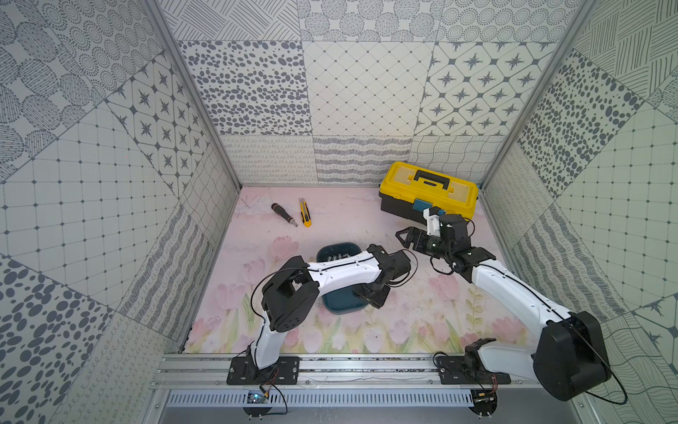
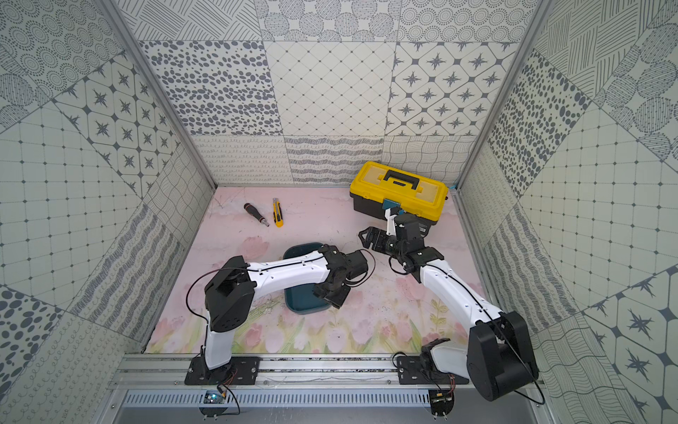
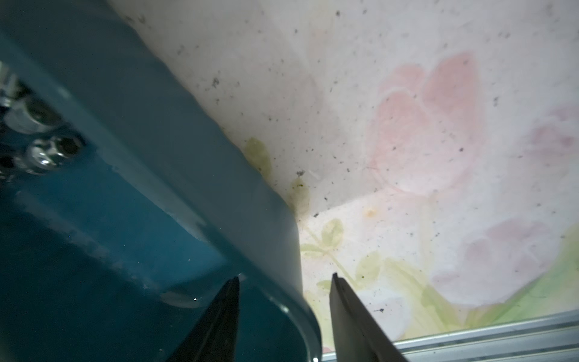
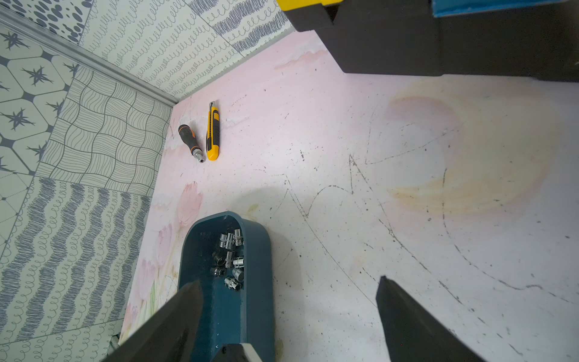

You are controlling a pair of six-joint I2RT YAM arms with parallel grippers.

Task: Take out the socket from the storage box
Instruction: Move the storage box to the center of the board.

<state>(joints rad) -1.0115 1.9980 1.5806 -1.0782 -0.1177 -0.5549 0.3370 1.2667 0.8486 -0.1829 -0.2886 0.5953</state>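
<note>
White arms (image 1: 341, 271), black joints (image 1: 290, 293) (thin cables (image 1: 252, 293)).

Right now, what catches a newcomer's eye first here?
The yellow toolbox at the back right stands out most. Mid-table, the blue tub sits under the left arm, with a cluster of shiny sockets at its far end. The left tool straddles the tub's rim at a near corner, jaws apart.

**Patterned Booth, Tulip Floor**

Three tall walls (image 1: 363, 91) enclose the cell, papered in grey-on-white patches — dots, stars, grids, wavy lines. Aluminium corner posts (image 1: 190, 95) join them. The floor (image 1: 341, 224) is a pale pink mat printed with tulips, scuffed and speckled. An aluminium rail (image 1: 367, 365) edges the front — lighting is even and soft.
</note>
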